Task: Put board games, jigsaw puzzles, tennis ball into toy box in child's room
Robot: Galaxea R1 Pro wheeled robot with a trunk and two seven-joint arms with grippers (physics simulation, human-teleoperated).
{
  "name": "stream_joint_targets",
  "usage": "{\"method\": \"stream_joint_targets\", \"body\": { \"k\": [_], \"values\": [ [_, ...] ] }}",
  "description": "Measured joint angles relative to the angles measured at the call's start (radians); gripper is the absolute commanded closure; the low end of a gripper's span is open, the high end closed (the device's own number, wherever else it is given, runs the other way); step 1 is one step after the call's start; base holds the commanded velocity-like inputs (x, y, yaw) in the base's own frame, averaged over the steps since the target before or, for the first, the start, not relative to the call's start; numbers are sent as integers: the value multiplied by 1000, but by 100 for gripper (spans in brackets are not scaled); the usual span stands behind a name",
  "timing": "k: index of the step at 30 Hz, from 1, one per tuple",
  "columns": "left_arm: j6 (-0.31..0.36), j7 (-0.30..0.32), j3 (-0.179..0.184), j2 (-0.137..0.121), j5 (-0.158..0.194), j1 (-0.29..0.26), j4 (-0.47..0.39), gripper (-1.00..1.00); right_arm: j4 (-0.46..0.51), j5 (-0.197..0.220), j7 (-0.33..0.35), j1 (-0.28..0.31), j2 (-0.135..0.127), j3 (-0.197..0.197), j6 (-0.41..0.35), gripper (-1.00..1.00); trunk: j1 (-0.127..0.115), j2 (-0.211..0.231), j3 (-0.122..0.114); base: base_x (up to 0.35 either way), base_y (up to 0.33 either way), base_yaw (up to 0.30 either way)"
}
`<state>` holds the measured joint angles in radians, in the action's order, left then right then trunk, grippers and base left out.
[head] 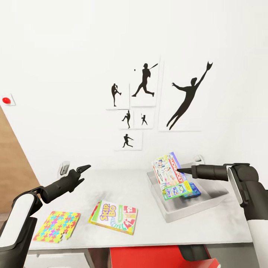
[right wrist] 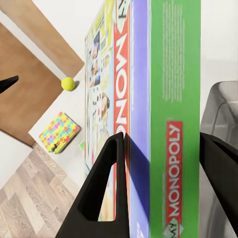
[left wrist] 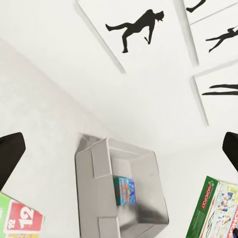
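The right fingers (head: 181, 171) grip the Monopoly box (head: 169, 175), tilted over the toy box (head: 208, 201) at the counter's (head: 123, 182) right, where the blue game (head: 191, 190) lies. The left fingers (head: 85, 168) hover spread and empty. Near-left lie the jigsaw (head: 57, 226) and Skip-Bo box (head: 113, 216); the ball (right wrist: 68, 84) is farther left.

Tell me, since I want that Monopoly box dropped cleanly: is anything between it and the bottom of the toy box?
Yes. A small blue board game already lies inside the toy box, under the lower end of the Monopoly box gripped by the right hand. Part of the tray floor beside it looks bare.
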<state>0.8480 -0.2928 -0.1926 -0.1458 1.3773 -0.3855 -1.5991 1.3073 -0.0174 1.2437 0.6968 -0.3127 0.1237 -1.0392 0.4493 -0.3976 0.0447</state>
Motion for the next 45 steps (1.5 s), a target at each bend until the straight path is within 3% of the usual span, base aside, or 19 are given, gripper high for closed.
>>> {"method": "stream_joint_targets", "body": {
  "k": [15,20,25,27,28,33,38,42,45],
  "values": [
    [0,2,-1,0,0,0,0,-100,-3,-3,-2,0,0,-4,0,100,0,0,0,4,-2,0],
    [0,3,1,0,1,0,0,-100,-23,-28,-32,6,0,-6,3,100,0,0,1,0,0,0],
    [0,2,3,0,1,0,0,-100,-115,-74,-119,36,-1,-6,2,100,0,0,4,0,0,0],
    [0,2,4,0,2,0,-1,-100,-221,-120,-153,92,-3,-30,6,100,0,0,4,0,0,0],
    [0,2,4,0,2,0,-1,-100,-222,-104,-152,93,-3,-30,-3,100,0,0,4,0,0,0],
    [1,3,4,0,2,0,-2,-100,-320,-127,-159,151,-14,-75,-2,100,0,0,5,0,0,0],
    [1,3,4,0,2,0,-3,-100,-414,-134,-97,193,-27,-112,23,100,0,0,5,0,0,0],
    [1,3,4,0,2,0,-5,-100,-460,-150,42,214,-42,-129,79,100,0,0,5,0,0,0],
    [1,3,3,0,2,0,-6,-100,-468,-165,98,219,-53,-133,93,100,0,0,5,0,0,0]
  ]
}}
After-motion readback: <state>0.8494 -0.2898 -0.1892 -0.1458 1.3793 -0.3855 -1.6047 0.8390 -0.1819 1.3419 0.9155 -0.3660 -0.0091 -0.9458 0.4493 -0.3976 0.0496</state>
